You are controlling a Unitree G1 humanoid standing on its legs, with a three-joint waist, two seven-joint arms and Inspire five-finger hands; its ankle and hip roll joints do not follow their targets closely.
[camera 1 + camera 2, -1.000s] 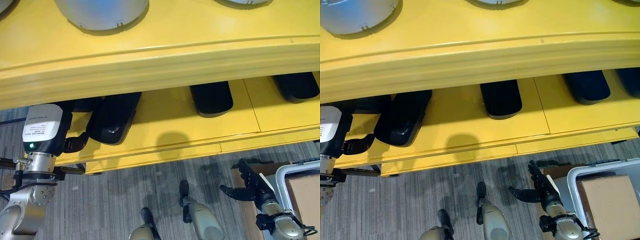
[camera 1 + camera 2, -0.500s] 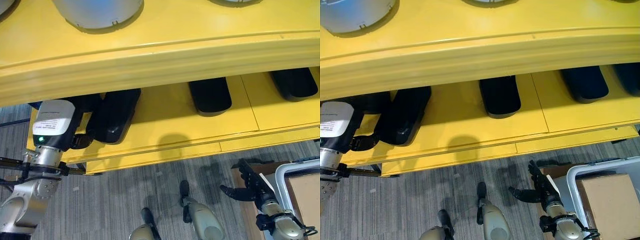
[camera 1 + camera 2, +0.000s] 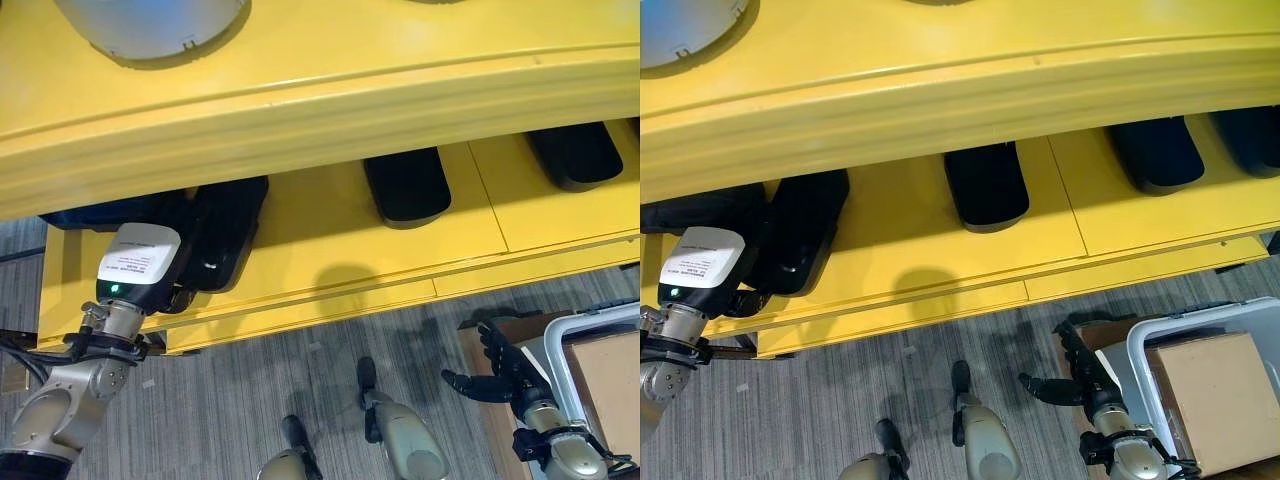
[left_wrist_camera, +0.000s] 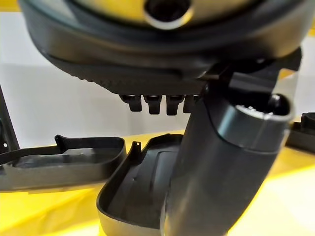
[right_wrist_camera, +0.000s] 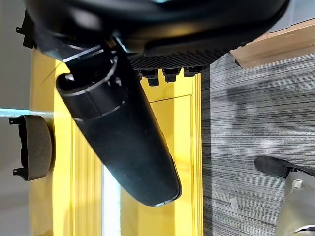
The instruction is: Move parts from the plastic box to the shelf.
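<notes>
Glossy painted shelf, dark moulded plastic parts, carpeted floor.
The yellow shelf (image 3: 330, 220) has a smooth, faintly shiny painted finish. The black parts (image 3: 405, 185) on it look like moulded plastic with a dull satin sheen; the one at 9 o'clock (image 3: 225, 235) shows a soft highlight. The grey floor (image 3: 230, 400) is rough ribbed carpet. At 4 o'clock, the pale plastic box (image 3: 1160, 345) has a smooth rim and holds matt brown cardboard (image 3: 1205, 395). The right hand (image 3: 500, 375) is matt dark plastic.
</notes>
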